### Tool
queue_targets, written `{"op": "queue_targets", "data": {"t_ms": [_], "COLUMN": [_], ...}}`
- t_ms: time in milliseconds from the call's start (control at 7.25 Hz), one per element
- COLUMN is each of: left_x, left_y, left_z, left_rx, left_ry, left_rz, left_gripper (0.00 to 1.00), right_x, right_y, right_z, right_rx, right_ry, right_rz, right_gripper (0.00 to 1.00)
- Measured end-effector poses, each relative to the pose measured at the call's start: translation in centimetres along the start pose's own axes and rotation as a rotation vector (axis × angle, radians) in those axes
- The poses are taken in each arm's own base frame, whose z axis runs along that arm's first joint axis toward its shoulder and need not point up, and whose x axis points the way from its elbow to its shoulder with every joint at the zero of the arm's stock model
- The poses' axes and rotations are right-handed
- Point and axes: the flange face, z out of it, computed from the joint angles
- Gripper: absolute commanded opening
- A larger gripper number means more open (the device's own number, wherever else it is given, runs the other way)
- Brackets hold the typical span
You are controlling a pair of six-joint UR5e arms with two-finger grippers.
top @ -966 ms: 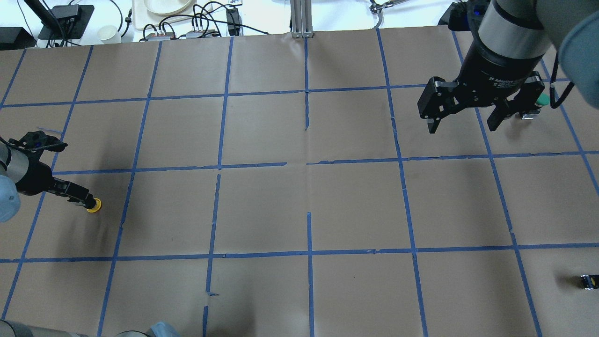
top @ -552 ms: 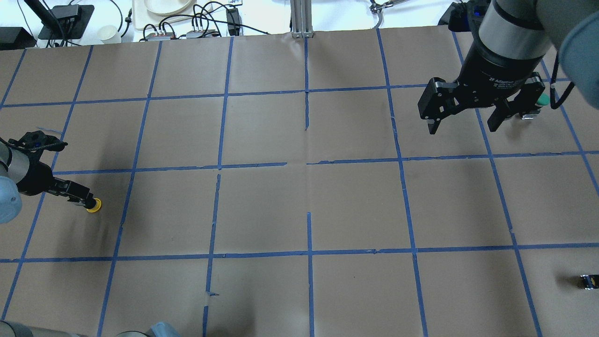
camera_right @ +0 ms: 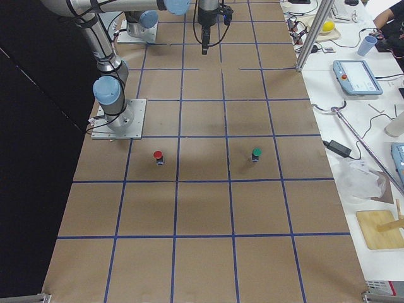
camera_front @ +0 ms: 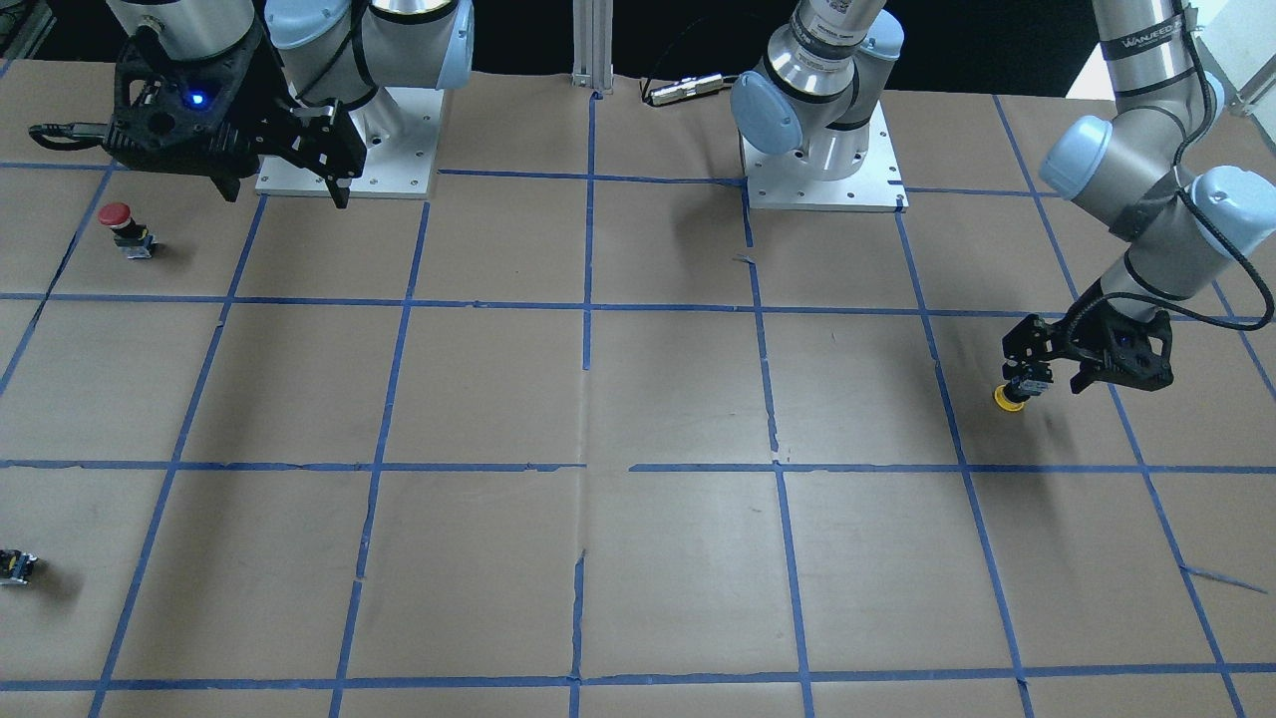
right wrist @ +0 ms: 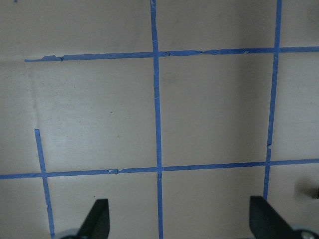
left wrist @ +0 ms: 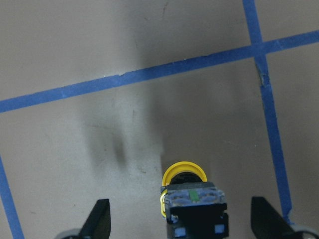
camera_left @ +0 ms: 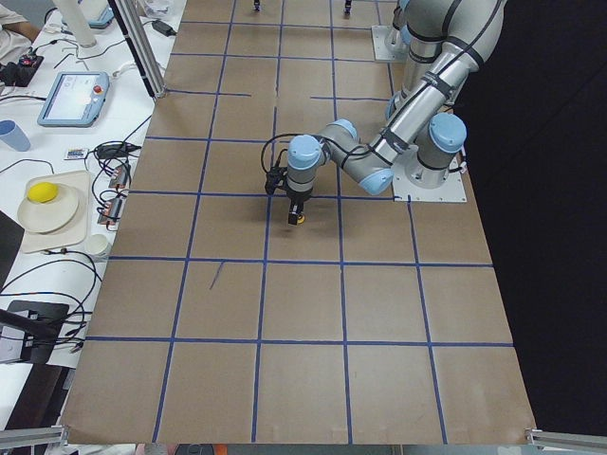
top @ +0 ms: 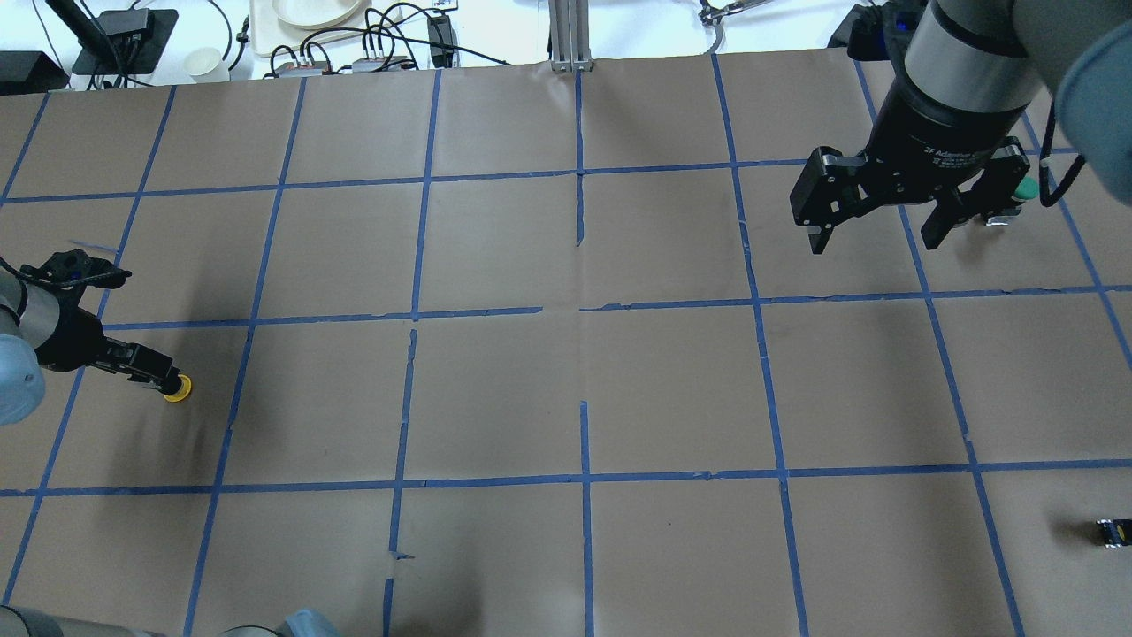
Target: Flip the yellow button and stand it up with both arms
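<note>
The yellow button [left wrist: 183, 173] stands upside down on the brown paper, yellow cap on the table and black-and-grey block on top. It also shows at the left of the overhead view [top: 179, 388] and in the front view [camera_front: 1009, 400]. My left gripper [left wrist: 179, 225] is low over it and open. Its fingers [left wrist: 99, 221] stand wide on either side of the block without touching it. My right gripper [top: 875, 237] is open and empty, high over the far right of the table, far from the button; it also shows in the front view [camera_front: 284, 191].
A red-capped button [camera_front: 118, 221] and a green-capped button [top: 1024, 188] stand under and beside the right arm. The red-capped one stands at the near right edge. Cables, a cup and a plate [top: 305, 11] lie beyond the far edge.
The left arm has barely moved. The yellow button stays in place. The right arm has barely moved.
</note>
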Motion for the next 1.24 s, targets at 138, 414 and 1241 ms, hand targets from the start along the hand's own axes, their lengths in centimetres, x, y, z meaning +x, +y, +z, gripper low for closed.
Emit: {"op": "queue_targets", "data": {"t_ms": [138, 414, 1241], "left_x": [0.0, 0.09, 0.37], "left_y": [0.01, -0.02, -0.1], "left_z": [0.11, 0.23, -0.24], "left_rx": [-0.001, -0.003, -0.003], "left_ry": [0.002, 0.004, -0.005], "left_rz": [-0.001, -0.001, 0.003], "left_gripper": [0.84, 0.73, 0.29], "right_x": [0.01, 0.09, 0.92], "right_y": [-0.05, -0.05, -0.55], "right_z": [0.07, 0.45, 0.9], "right_rx": [-0.001, -0.008, -0.008], "right_ry": [0.0, 0.0, -0.008], "right_rz": [0.0, 0.014, 0.204], "right_gripper": [1.0, 1.0, 1.0]}}
